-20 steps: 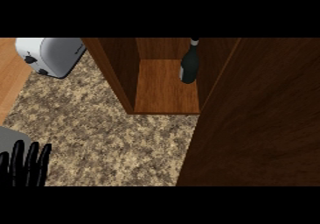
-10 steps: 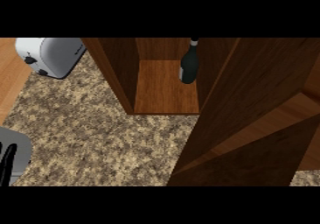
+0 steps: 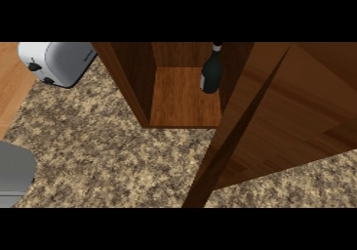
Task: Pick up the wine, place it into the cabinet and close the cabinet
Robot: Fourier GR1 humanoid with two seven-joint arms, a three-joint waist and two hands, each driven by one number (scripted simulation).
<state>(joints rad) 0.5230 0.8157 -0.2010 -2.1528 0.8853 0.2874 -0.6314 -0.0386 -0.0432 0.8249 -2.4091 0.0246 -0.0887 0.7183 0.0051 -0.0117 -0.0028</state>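
The wine (image 3: 210, 73) stands inside the cabinet (image 3: 185, 102); its door (image 3: 282, 117) at three o'clock should be swung shut squarely. Neither hand's state can be told.

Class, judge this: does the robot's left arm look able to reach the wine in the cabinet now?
Probably yes: the left arm sits low left, the wine stands in the open cabinet, and the door hangs right of that path.

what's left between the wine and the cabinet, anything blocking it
Nothing visible does: the wine bottle already stands inside the cabinet, on its floor at the right. Only the cabinet door remains open. Neither hand shows.
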